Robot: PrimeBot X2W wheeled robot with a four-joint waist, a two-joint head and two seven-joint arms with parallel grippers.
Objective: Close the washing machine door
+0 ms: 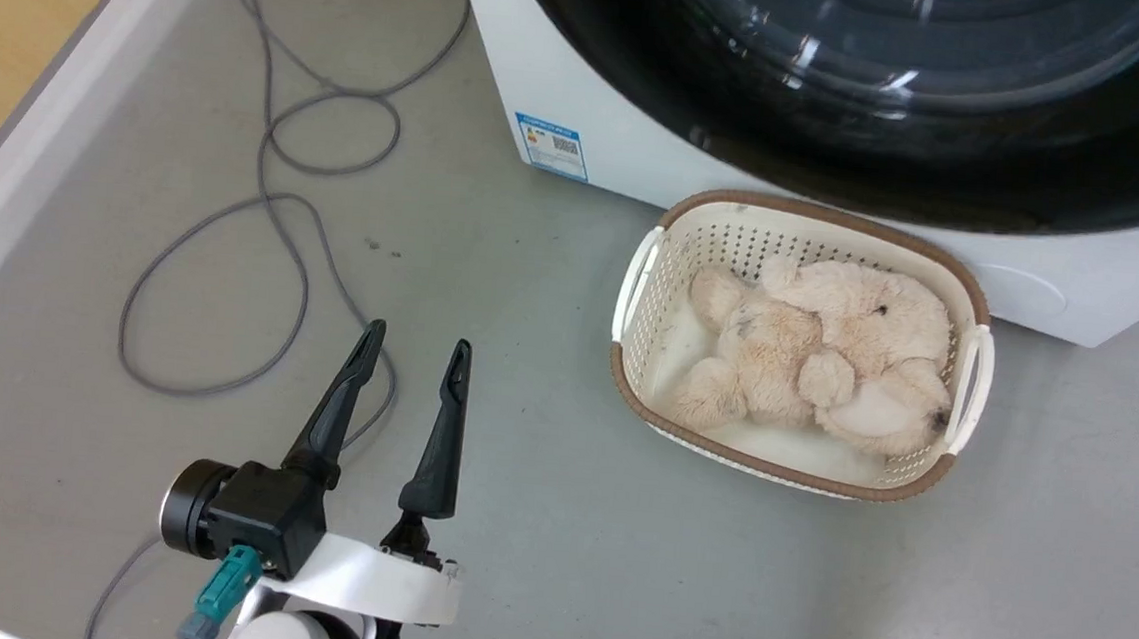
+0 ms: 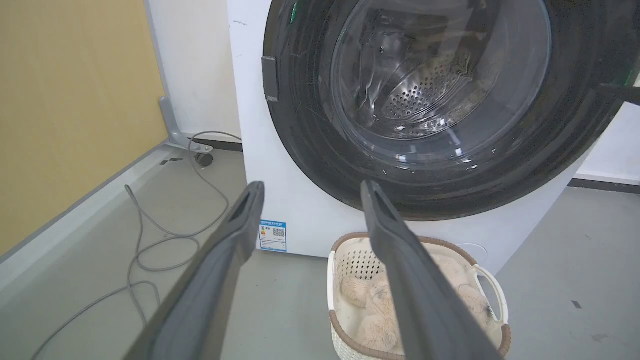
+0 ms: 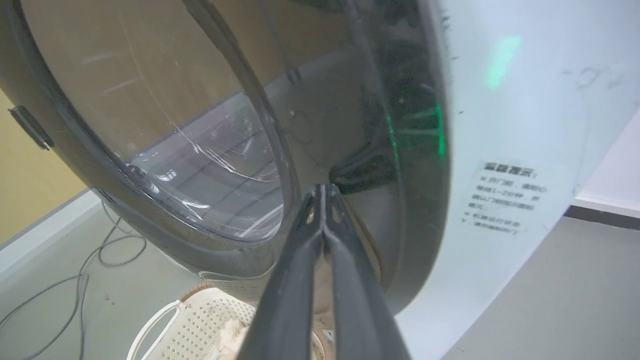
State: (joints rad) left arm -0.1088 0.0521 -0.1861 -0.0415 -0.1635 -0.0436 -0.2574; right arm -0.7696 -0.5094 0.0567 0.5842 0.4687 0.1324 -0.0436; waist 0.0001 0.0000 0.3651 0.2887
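Jaws together, right gripper (image 3: pixel 324 191) sits at the washing machine door (image 3: pixel 150 100).

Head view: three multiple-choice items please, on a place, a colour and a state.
1. Where is the basket? A) on the floor before the washing machine B) on a shelf C) on a chair
2. What colour is the basket's rim? A) blue B) brown C) green
3. How is the left pincer? A) shut on a cloth B) open, empty C) shut on a bottle
Answers: 1 A, it stands on the grey floor by the white front; 2 B, a brown band rings its top; 3 B, its fingers stand apart around nothing.
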